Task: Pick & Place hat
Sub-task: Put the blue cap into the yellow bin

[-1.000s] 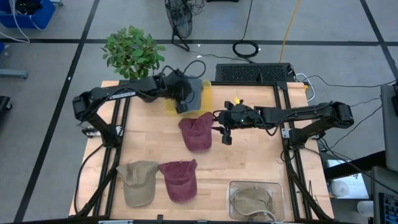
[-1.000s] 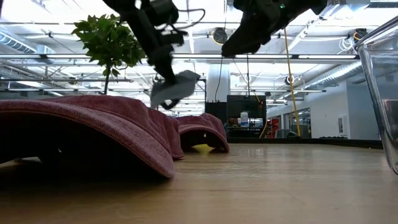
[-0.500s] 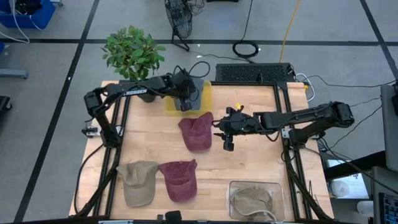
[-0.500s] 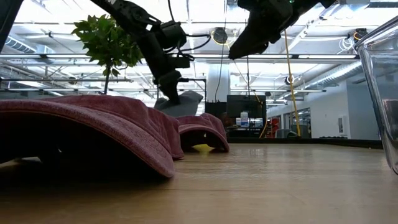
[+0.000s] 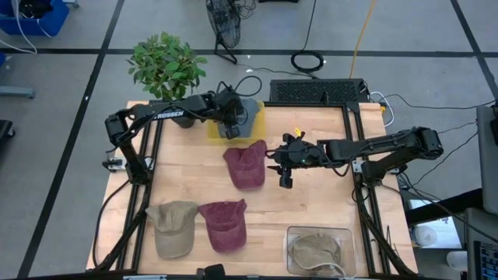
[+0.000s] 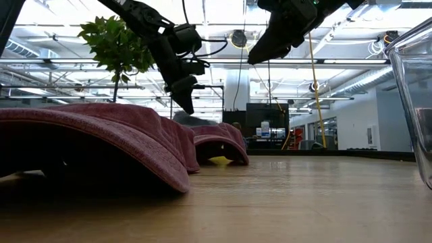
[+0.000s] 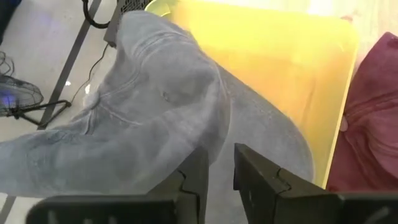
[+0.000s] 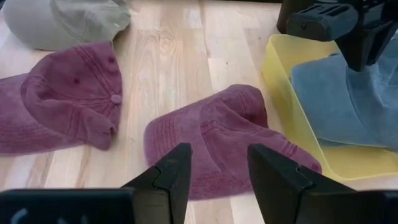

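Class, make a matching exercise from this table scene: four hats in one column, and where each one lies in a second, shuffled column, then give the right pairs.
1. grey hat
2. khaki hat
3. tan hat
4. maroon hat

A. clear container
B. bare wood, near left corner
C. yellow bin
D. mid-table, beside the right gripper

Pairs: 1-C, 2-A, 3-B, 4-D

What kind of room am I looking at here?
Probably a robotics lab or workshop in an open industrial hall: a wooden workbench on a metal frame, cables across a grey concrete floor, and exposed ceiling beams with strip lights.
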